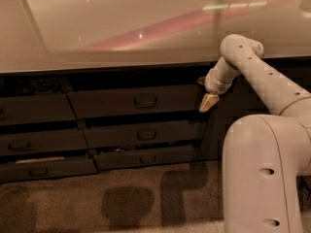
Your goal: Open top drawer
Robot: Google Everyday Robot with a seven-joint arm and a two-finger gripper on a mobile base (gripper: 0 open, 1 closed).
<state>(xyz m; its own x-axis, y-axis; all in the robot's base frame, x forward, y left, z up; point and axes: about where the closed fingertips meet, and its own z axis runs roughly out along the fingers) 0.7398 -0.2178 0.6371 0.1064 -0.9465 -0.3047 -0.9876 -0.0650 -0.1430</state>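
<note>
1. The white, smooth-shelled robot arm (pixel 274 84) climbs from the right edge up and to the left as a long straight link dotted with small dark holes.
2. At its top, the rounded white elbow joint (pixel 239 47) bends sharply, and a short link drops down and to the left from it.
3. That short link ends in the white cylindrical wrist (pixel 217 80), angled downward.
4. The small, tan-tipped gripper (pixel 209 102) hangs just beneath the wrist, pointing down and slightly left, right of centre at mid-height.
5. The broad, rounded white body column (pixel 262 178) fills the lower right, below the gripper, with dark oval holes in its shell.
</note>
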